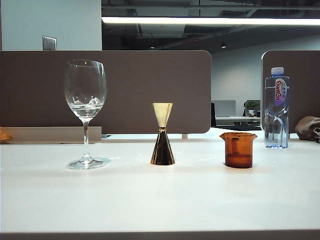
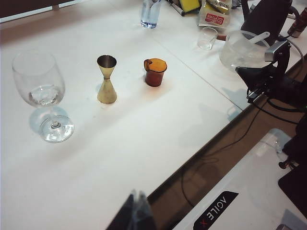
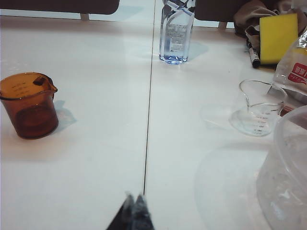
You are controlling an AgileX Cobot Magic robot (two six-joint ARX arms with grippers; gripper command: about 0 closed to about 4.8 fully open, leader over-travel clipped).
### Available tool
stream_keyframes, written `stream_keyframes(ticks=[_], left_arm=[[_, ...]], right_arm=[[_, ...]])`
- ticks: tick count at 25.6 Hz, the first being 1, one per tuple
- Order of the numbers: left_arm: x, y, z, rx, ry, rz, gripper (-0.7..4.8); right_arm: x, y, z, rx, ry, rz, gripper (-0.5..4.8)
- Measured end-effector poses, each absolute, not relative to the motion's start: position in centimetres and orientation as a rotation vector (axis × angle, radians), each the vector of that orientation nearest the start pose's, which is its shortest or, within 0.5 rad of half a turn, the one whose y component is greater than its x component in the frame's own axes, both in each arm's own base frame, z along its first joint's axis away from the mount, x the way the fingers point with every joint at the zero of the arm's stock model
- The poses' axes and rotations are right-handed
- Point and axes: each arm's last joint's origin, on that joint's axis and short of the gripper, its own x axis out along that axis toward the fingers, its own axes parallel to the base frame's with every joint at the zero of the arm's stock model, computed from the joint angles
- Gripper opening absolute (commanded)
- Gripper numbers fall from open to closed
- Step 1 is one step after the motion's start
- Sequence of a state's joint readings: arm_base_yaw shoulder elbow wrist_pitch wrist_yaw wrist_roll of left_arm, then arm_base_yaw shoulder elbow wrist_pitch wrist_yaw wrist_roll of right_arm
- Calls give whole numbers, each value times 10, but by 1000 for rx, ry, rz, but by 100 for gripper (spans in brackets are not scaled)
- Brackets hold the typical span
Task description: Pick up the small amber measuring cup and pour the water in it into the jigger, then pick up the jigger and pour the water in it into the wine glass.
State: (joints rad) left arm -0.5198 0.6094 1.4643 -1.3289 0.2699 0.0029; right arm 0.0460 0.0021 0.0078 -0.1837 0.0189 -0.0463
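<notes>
White desk [image 1: 160,200] carries everything, with a brown partition [image 1: 130,90] behind it at 12 o'clock. Seen from the front, the wine glass [image 1: 85,112] stands upright at 9 o'clock, tallest of the three, with a little water [image 1: 86,105] in the bottom of its bowl. The bottle [image 1: 276,107] stands far back at 2 o'clock, well apart from the row. The jigger [image 1: 162,134] stands upright at the centre, pale small cone on top, dark reflective cone on the desk. The amber cup [image 1: 238,149] sits at 3 o'clock of the jigger, upright, apart from it; whether it holds liquid cannot be told.

In the right wrist view a clear measuring cup [image 3: 259,108] and a large clear bowl [image 3: 288,167] lie across the desk seam from the amber cup, with a yellow sponge [image 3: 278,36] behind them.

Left hand [image 2: 136,213] hangs above the desk's near edge, well clear of all three vessels, its tips pressed together on nothing. Right hand [image 3: 134,213] hovers near the seam, fingers pressed together, empty
</notes>
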Motion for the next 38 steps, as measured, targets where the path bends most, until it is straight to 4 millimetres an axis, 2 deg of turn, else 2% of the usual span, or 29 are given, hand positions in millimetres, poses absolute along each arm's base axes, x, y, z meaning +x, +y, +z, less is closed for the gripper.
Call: stream_keyframes(ticks=[24, 26, 28, 33, 38], left_arm=[[0, -9, 435, 63, 481, -776, -2], [0, -9, 435, 64, 481, -775, -2], [0, -9, 435, 63, 481, -776, -2], [0, -9, 435, 63, 481, -776, -2], [0, -9, 435, 63, 481, -776, -2]], right_arm=[[96, 4, 148, -52, 176, 30, -1], [96, 4, 151, -11, 157, 26, -1], [94, 4, 161, 52, 136, 38, -1], [74, 6, 233, 147, -92, 145, -1], [42, 5, 290, 219, -199, 180, -1]])
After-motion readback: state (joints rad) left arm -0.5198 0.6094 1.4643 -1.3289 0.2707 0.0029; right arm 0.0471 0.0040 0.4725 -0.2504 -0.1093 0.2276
